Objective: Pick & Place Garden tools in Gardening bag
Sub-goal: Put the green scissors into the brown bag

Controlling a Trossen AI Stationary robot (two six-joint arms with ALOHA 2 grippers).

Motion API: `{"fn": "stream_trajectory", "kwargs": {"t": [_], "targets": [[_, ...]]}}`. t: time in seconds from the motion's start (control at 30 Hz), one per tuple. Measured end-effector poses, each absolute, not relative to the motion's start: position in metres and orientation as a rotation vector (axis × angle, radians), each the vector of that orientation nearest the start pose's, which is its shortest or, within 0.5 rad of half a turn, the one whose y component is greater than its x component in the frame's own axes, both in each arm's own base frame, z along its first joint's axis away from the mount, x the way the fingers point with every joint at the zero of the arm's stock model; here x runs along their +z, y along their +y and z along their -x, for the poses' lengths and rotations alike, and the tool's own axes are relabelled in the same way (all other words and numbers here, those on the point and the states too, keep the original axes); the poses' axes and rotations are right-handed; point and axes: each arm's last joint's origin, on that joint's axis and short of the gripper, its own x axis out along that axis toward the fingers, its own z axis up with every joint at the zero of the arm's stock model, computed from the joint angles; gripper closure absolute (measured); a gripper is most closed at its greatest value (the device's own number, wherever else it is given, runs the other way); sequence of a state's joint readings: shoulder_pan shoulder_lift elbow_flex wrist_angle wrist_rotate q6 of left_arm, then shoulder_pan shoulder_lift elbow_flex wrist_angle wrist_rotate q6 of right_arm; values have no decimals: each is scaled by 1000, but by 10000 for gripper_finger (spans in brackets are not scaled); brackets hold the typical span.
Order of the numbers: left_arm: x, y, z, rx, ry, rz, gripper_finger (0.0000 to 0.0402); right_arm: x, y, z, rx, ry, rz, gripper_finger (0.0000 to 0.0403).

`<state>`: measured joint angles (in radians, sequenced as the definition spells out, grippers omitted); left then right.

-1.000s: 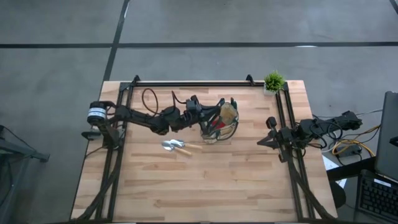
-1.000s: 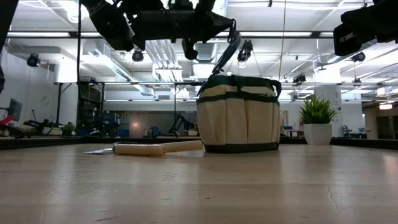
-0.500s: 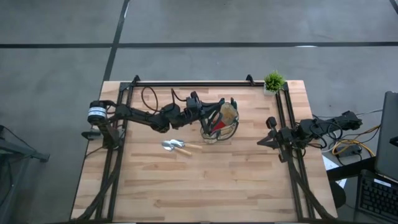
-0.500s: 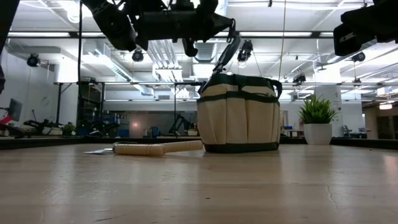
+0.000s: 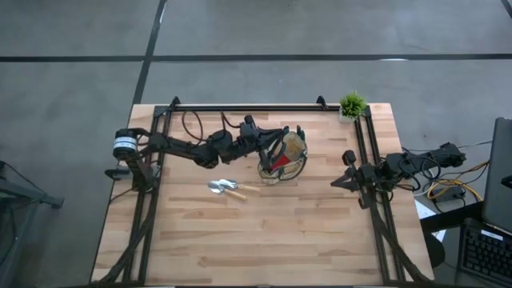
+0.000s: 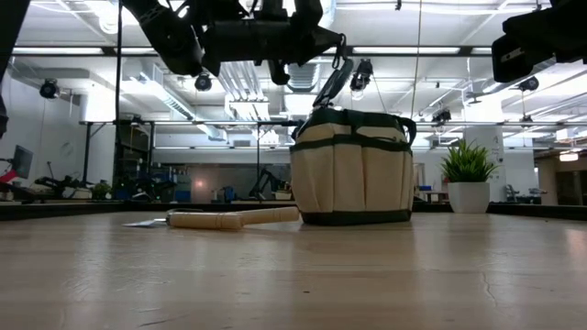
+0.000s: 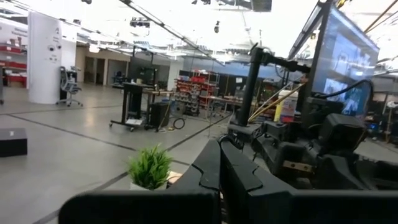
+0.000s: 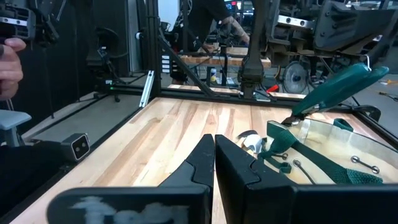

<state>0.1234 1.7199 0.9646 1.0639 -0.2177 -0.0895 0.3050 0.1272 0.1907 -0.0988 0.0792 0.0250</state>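
Overhead, the left claw (image 5: 272,144) hangs at the far-left rim of the bag (image 5: 293,152), fingers pressed together with nothing clearly between them. Red (image 5: 279,162) shows inside the bag's mouth. A trowel (image 5: 227,189) lies flat on the bench (image 5: 264,240) just in front of the bag, blade to the left, wooden handle pointing right. The right claw (image 5: 337,183) waits well to the right of the bag, closed and empty, by the right-hand rail. A plant (image 5: 351,105) stands at the far right corner.

Level with the bench, the bag (image 6: 351,167) sits upright, tan with green trim. One green handle loop (image 6: 333,81) stands up toward the left claw (image 6: 323,38), which hovers above the bag's left edge; whether it touches the loop cannot be told. The trowel (image 6: 229,218) lies left of the bag, its handle end reaching the bag's base. The plant (image 6: 468,176) stands to the right.

From the left wrist, the shut fingers (image 7: 239,174) point toward the plant (image 7: 150,167) and the right arm beyond.

From the right wrist, the closed fingers (image 8: 233,162) face the bag (image 8: 333,155), its handle (image 8: 336,87) raised, the trowel blade (image 8: 250,140) beside it.
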Motion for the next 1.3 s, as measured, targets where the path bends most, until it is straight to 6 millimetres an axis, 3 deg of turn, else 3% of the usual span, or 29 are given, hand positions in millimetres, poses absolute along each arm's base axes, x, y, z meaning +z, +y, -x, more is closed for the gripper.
{"fn": "stream_trajectory", "kwargs": {"t": [0.47, 0.8, 1.0, 1.3], "targets": [[277, 69, -371, 354, -298, 102, 401, 209, 26, -92, 225, 37, -18, 394], [251, 75, -394, 333, -229, 98, 401, 209, 26, -92, 225, 37, -16, 394], [262, 74, -396, 310, -262, 97, 401, 209, 26, -92, 226, 38, -17, 394], [289, 59, -379, 270, -188, 107, 401, 209, 27, -92, 226, 37, -17, 394]]}}
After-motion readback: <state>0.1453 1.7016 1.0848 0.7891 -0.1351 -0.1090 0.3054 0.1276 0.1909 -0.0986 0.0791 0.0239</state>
